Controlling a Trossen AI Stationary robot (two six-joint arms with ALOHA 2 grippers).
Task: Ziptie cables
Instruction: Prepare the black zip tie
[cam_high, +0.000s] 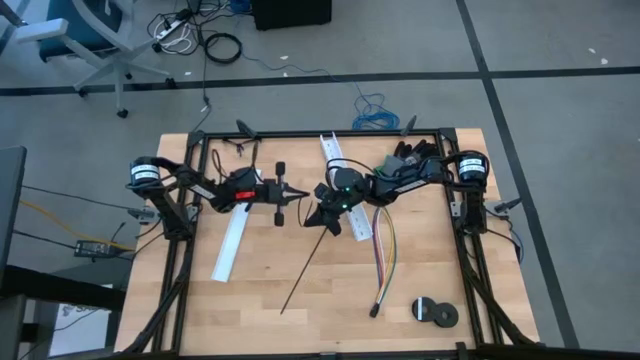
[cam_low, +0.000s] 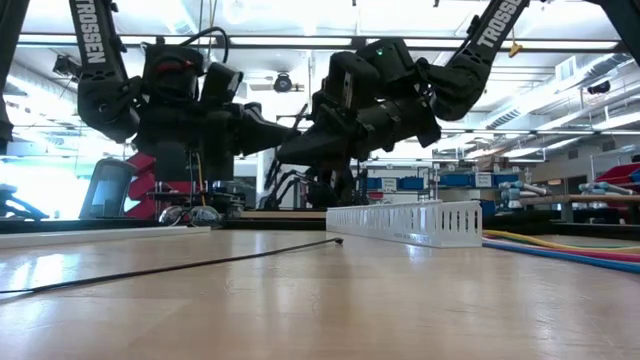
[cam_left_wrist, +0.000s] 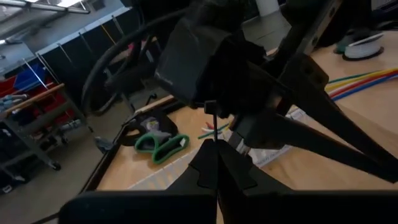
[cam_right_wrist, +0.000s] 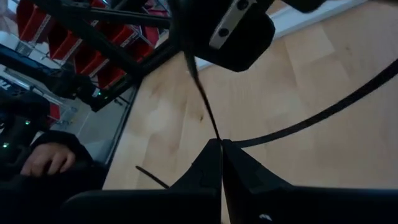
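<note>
My left gripper (cam_high: 300, 195) and my right gripper (cam_high: 314, 205) are both shut and meet tip to tip above the middle of the table. A short stretch of thin black ziptie (cam_right_wrist: 202, 93) runs between them. A second ziptie (cam_high: 300, 270) lies flat on the wood and runs toward the near edge. The cables (cam_high: 385, 255), yellow, blue and pinkish, lie on the table right of centre with their small dark end (cam_high: 376, 310) nearest the front. My left gripper has the ziptie's thin strip (cam_left_wrist: 211, 121) coming straight out of its shut fingertips (cam_left_wrist: 208, 155). It comes level from the table's left. The strip is clear of the table. My right gripper pinches the ziptie's strip (cam_right_wrist: 214, 130) at its very fingertips (cam_right_wrist: 208, 155), coming from the table's right and slanting a little down. The strip runs away from the tips toward my left gripper, clear of the wood.
One plain white strip lies left of centre. A slotted channel (cam_high: 347, 190) lies under my right arm. A black tape roll (cam_high: 433, 312) sits near the front right. Green clips (cam_left_wrist: 161, 144) lie at the far edge. A person's hand (cam_right_wrist: 43, 158) shows beyond the table.
</note>
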